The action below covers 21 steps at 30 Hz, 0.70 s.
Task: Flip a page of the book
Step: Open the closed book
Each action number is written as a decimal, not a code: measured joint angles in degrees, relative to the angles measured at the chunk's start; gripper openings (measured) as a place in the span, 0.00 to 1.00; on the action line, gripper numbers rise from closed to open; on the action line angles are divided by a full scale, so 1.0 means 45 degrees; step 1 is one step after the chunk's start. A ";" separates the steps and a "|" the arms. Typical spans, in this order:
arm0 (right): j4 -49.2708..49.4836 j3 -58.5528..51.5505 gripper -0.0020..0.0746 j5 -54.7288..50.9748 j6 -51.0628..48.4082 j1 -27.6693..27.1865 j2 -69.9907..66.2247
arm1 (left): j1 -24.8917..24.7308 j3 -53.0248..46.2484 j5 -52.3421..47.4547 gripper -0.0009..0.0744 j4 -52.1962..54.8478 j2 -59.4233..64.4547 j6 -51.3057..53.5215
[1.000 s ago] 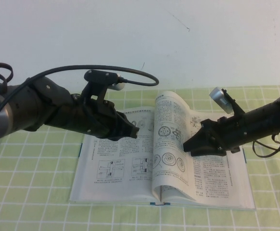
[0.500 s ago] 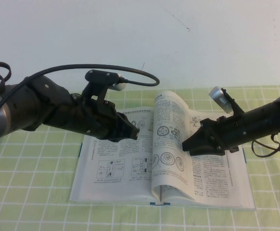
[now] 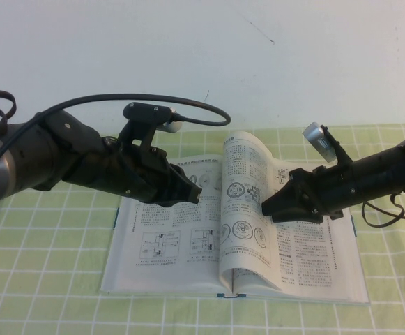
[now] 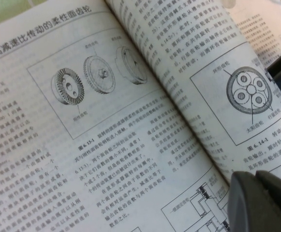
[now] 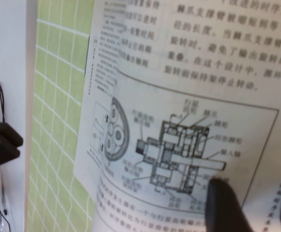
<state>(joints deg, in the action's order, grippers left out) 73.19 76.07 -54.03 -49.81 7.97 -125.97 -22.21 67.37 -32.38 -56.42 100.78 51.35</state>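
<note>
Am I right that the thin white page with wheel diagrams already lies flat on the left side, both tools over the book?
No. The thin white paper page stands curled upright over the spine of the thick hardcover textbook, as the high view shows. Left tool and right tool are over the book.

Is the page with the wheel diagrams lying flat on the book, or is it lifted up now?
Lifted. The page stands curved above the open book, between the left gripper and the right gripper, touching neither side's flat pages.

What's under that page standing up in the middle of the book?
Under the lifted page lies the book's right-hand leaf of text; the right gripper covers part. The left gripper hovers over the left leaf.
</note>
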 joint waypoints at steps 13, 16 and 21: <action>0.0079 0.0000 0.37 -0.0053 -0.0030 0.0000 0.0000 | 0.0000 0.0000 -0.0586 0.01 -0.0952 0.0000 0.0774; 0.0285 0.0000 0.37 -0.0075 -0.0181 0.0000 0.0000 | 0.0000 0.0000 -0.0809 0.01 -0.1200 -0.0020 0.0999; 0.0573 0.0000 0.37 -0.0075 -0.0364 0.0009 0.0000 | 0.0000 0.0000 -0.1062 0.01 -0.1219 -0.0100 0.1158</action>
<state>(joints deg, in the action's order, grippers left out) 75.76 76.07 -54.37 -51.44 8.00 -125.97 -22.21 67.37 -37.16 -61.90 100.33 56.56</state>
